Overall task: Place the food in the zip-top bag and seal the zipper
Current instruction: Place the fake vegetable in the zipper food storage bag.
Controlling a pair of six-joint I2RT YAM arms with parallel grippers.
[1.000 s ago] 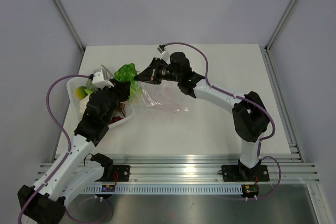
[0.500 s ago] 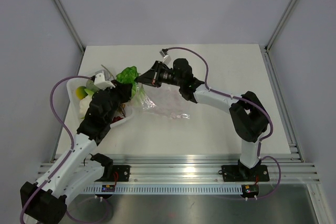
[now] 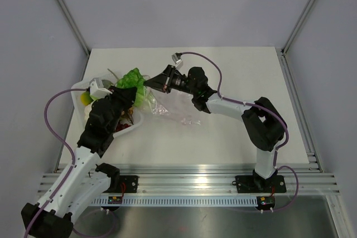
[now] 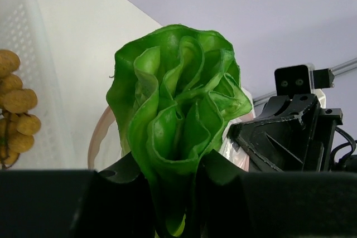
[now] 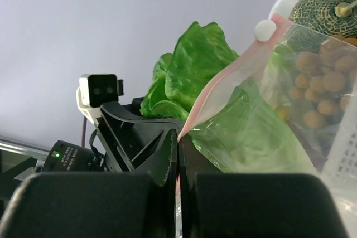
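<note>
Since the left gripper (image 4: pixel 170 176) is clamped narrowly on the stem end of the lettuce (image 4: pixel 178 121), with the leaves fanning away from the wrist, the coming move depends on where the bag's mouth lies from that leafy end. In the top view the zip-top bag (image 3: pixel 177 108) lies just beside the lettuce, toward 4 o'clock. Its long axis runs from the raised mouth at 10 o'clock to the closed end at 4 o'clock.

The right gripper (image 5: pixel 178 154) is pinched shut on the zipper (image 5: pixel 223 87) and holds one lip of the mouth up. It is the arm nearer the bag, and the left arm carries the food.

From the left wrist, the pink strip shows on both sides of the lettuce, at 8 o'clock and at 3 o'clock, so the leaves appear to face the opening. Whether any leaf has passed the lip, I cannot tell.

My judgement is that the push should run along the bag's axis, toward 4 o'clock. The tan-brown balls (image 4: pixel 14 104) wait in the tray (image 4: pixel 39 54) at 9 o'clock.
</note>
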